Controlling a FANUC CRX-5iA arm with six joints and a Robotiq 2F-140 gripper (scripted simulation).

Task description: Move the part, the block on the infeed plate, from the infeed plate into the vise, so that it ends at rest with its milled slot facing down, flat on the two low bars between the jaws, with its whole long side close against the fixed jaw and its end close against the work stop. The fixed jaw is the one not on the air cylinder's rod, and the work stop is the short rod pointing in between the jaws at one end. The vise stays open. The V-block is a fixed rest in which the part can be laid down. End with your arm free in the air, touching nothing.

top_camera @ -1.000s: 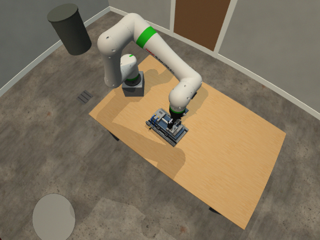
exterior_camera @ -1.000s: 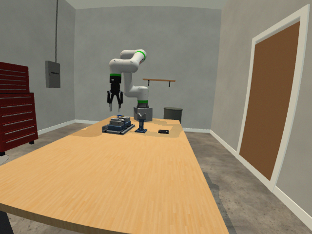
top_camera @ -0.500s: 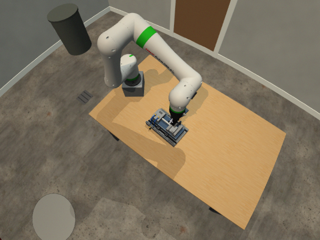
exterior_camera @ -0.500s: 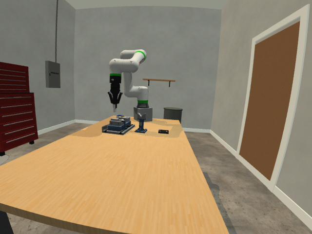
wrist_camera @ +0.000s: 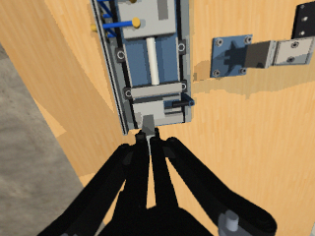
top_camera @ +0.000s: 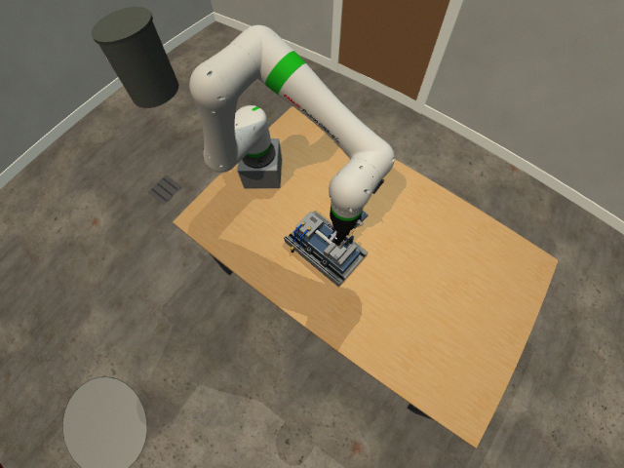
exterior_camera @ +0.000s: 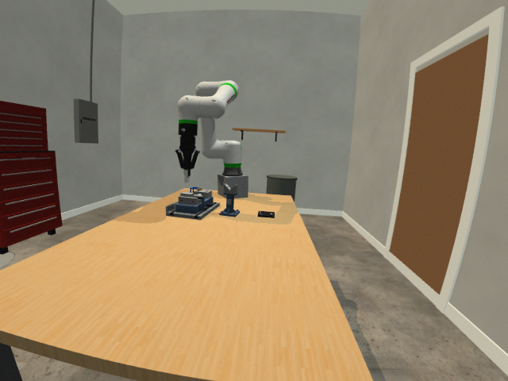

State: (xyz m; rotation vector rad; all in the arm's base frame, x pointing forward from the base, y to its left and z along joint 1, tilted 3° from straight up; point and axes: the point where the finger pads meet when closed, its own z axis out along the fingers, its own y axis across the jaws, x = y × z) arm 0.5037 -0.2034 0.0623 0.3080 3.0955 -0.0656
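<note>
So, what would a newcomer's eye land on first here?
Probably the white arm with its green bands, bent over the far end of the wooden table. Next, the tool, fingers shut on nothing, hanging above the blue-grey vise. The V-block stands beside the vise.

On the table (exterior_camera: 205, 286), the vise (exterior_camera: 192, 205) stands farthest left in the exterior view, the V-block (exterior_camera: 229, 201) just right of it, and the infeed plate (exterior_camera: 265, 213) farther right. The arm's pedestal (exterior_camera: 242, 186) sits behind them. The gripper (exterior_camera: 186, 177) hangs above the vise, apart from it. The part (wrist_camera: 153, 109) lies between the jaws.
</note>
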